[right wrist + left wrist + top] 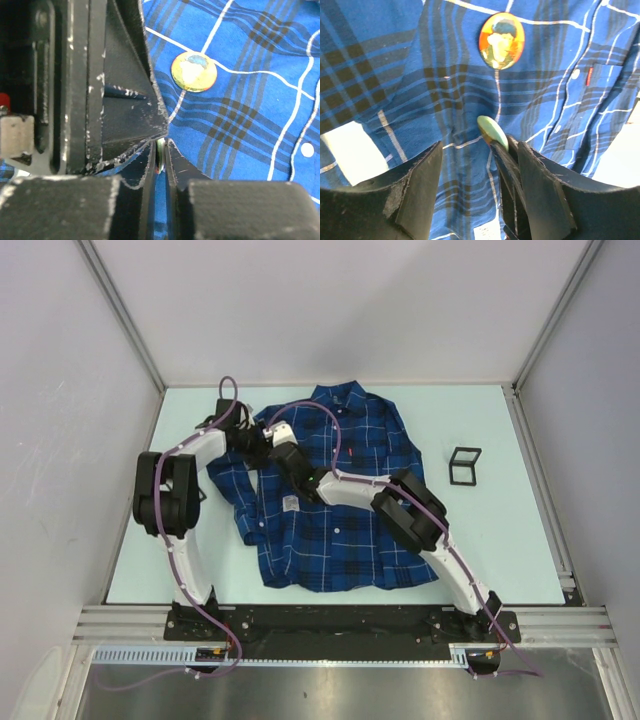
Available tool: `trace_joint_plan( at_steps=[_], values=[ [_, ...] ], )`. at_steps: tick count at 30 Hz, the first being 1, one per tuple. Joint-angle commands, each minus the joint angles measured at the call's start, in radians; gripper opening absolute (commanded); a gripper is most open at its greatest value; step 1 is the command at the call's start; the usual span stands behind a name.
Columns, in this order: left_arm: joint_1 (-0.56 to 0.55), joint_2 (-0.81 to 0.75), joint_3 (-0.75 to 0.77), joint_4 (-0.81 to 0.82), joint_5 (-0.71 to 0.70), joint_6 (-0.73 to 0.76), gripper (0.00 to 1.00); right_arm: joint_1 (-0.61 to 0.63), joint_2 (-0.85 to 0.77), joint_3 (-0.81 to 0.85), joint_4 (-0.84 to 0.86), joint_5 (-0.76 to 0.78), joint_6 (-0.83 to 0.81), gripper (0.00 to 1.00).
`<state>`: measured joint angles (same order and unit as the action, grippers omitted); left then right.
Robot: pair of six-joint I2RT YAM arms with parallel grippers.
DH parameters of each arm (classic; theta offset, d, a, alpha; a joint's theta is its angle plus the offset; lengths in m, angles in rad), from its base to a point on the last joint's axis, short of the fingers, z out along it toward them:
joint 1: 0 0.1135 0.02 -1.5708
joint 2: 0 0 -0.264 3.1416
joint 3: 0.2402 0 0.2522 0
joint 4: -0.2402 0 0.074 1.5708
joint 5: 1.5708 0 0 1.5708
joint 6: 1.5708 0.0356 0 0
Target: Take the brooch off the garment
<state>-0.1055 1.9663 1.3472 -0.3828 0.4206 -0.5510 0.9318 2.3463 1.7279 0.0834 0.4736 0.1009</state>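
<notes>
Pale green, the brooch (pixel 160 156) sits edge-on, pinched between my right gripper (pixel 160 148) and its narrow jaws, over the plaid shirt (pixel 240 125). My left gripper (pixel 479 155) gapes wide, straddling it. Beyond, a round portrait badge (pixel 501 40) lies on the cloth. The pocket's red tab (pixel 589 76) is too small to read.

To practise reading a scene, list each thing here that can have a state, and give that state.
garment: spread flat, front up.
portrait brooch: lying flat on the garment.
green brooch: tipped on edge, pinched in the right gripper.
left gripper: open.
right gripper: shut on the green brooch.
</notes>
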Motion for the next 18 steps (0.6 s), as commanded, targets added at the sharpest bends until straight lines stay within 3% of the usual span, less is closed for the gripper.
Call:
trace_joint_plan(
  at_steps=[1,7,15,18],
  values=[
    [0.0,-0.007,-0.011,0.035,0.073,-0.026,0.66,-0.014,-0.022,-0.054,-0.002,-0.146,0.014,0.15],
    [-0.005,0.009,-0.022,0.041,0.09,-0.024,0.57,-0.066,-0.09,-0.166,0.124,-0.386,0.094,0.24],
    [-0.008,0.019,-0.022,0.039,0.078,-0.017,0.44,-0.119,-0.113,-0.226,0.203,-0.547,0.198,0.23],
    [-0.014,0.028,-0.019,0.036,0.084,-0.01,0.5,-0.133,-0.119,-0.251,0.249,-0.578,0.22,0.21]
  ],
)
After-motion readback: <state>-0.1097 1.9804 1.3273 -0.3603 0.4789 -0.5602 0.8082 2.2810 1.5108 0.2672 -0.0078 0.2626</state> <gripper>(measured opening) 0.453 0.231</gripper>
